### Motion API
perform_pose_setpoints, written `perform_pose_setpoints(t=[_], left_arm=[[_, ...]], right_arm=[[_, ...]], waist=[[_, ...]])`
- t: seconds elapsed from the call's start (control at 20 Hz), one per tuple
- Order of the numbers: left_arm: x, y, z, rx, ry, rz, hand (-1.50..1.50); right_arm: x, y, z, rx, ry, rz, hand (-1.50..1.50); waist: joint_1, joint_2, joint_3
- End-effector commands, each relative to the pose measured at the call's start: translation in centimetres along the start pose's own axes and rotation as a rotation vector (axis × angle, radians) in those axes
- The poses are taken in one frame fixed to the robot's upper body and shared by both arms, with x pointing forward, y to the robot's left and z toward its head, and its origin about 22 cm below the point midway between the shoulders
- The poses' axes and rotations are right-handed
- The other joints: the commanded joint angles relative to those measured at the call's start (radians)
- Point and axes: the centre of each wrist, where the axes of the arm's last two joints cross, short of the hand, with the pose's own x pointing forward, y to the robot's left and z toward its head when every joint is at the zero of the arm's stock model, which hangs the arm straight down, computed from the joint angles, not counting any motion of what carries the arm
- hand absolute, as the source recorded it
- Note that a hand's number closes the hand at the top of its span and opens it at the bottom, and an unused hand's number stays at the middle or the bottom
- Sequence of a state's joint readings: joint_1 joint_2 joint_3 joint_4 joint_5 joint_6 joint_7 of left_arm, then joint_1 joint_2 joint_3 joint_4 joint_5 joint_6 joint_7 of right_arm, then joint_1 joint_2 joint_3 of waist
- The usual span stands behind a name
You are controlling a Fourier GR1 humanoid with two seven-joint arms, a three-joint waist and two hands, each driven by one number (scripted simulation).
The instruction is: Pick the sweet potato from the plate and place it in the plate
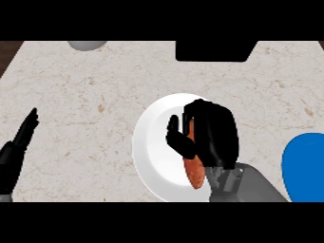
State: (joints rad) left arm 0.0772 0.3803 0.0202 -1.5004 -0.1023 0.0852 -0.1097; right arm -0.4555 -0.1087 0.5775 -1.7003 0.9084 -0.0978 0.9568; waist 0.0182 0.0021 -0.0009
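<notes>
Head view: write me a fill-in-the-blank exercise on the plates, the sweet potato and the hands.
1. The sweet potato lies on the ____ plate.
2. The right hand is over the sweet potato, its fingers ____ round it.
3. The blue plate sits at the view's ____ edge.
4. The left hand rests open on the view's ____ side.

Missing words: white; curled; right; left

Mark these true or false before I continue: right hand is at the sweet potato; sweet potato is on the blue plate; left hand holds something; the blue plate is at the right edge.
1. The right hand is over the sweet potato, fingers curled round it: true.
2. The sweet potato lies on the blue plate: false, it is over the white plate.
3. The left hand holds something: false, it rests open.
4. The blue plate is at the right edge: true.
</notes>
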Motion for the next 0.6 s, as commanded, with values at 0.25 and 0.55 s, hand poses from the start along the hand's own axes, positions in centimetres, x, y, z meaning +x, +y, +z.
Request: perform_pose_setpoints(t=[0.25,0.55], left_arm=[[0.5,-1.2,0.0,0.010,-0.001,-0.004,0.00],[-1.0,0.8,0.7,-0.012,0.011,0.008,0.00]], right_arm=[[-2.1,6.2,-3.2,0.014,0.221,-0.170,-1.50],[-1.0,5.2,-4.0,-0.111,0.132,-0.299,-1.50]], waist=[[-0.004,0.001,0.001],[-0.008,-0.001,0.001]])
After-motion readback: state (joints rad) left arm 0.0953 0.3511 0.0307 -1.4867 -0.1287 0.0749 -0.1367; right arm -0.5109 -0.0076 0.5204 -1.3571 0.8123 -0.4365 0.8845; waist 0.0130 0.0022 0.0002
